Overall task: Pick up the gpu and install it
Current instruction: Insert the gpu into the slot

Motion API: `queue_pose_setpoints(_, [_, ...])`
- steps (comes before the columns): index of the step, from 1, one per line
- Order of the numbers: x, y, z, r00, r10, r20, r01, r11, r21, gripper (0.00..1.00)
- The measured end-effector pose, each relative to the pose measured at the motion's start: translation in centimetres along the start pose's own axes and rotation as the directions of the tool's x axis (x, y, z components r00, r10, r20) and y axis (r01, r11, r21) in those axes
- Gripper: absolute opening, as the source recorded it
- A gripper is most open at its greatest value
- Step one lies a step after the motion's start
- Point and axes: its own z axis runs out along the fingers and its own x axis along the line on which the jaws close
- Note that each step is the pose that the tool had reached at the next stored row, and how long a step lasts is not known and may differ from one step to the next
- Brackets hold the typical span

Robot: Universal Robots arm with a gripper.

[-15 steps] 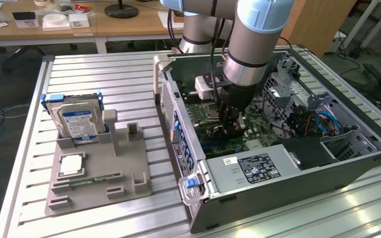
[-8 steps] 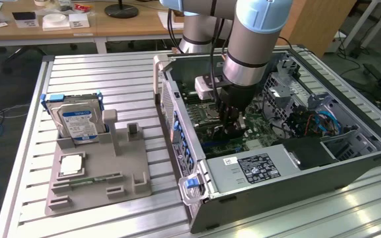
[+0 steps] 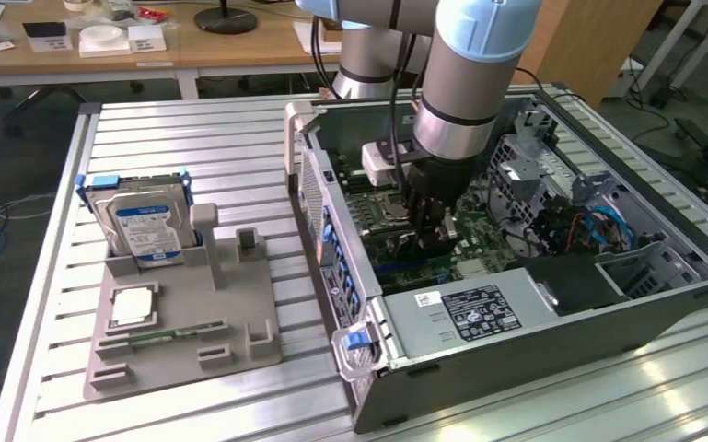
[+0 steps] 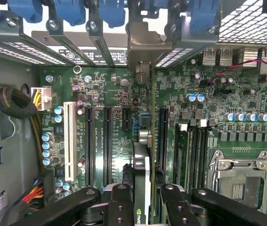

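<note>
**GPU inside the case, seating not confirmed**

I have the hand (image 3: 434, 241) down inside the open dark metal computer case (image 3: 648, 295). In the wrist view its black fingers (image 4: 119, 207) are clamped on either side of the gpu (image 4: 141, 165), a thin dark card with a black cooler, seen edge-on.

By my reading the pick is done. The card is off the slatted aluminium surface (image 3: 169, 129) and well apart from the grey plastic holder (image 3: 181, 341). That holder sits at nine o'clock from the case in the exterior view, with the silver hard drive with the blue-white label (image 3: 145, 226) standing in it.

What is left is the seating. The card stands on edge over the green motherboard (image 4: 105, 94), between long black slots (image 4: 107, 141), and I cannot tell whether its lower edge is pressed home.

Its long axis runs parallel to those slots. The silver bracket (image 4: 142, 52) end points at the case's rear wall, roughly nine o'clock from the hand in the exterior view.
</note>
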Motion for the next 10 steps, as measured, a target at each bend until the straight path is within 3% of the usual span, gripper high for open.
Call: queue_pose_setpoints(10, [-0.01,0.02,-0.10,1.0000,0.000,0.0002,0.000,1.0000,0.0008,0.27])
